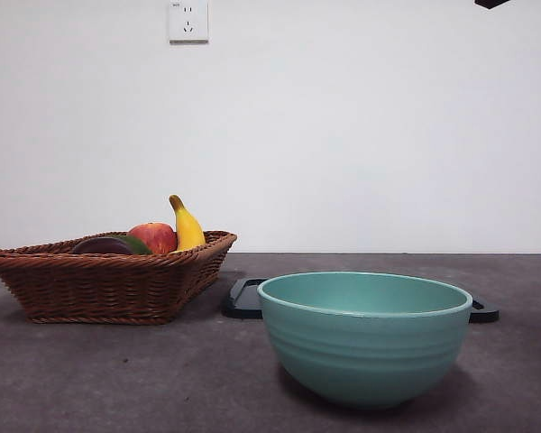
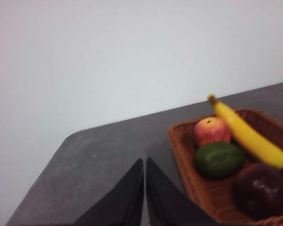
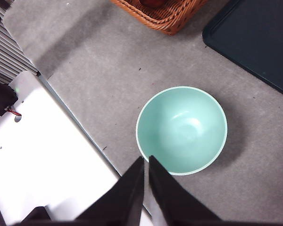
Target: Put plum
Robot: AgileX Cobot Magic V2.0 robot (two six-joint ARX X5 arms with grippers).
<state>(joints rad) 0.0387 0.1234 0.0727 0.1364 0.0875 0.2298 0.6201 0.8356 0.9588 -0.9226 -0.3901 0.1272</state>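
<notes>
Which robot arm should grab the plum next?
Probably the left. Its gripper, jaws shut, hangs right beside the basket where the plum lies. The right gripper, also shut, is over by the green bowl, farther from the fruit.

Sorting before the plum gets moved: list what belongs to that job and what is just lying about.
Belongs to the job:
- plum, in the wicker basket
- left gripper, jaws shut, beside the basket
- right gripper, jaws shut, above the teal bowl; possibly the destination, I cannot tell

Lying about:
- apple
- green fruit
- banana
- dark tray
</notes>
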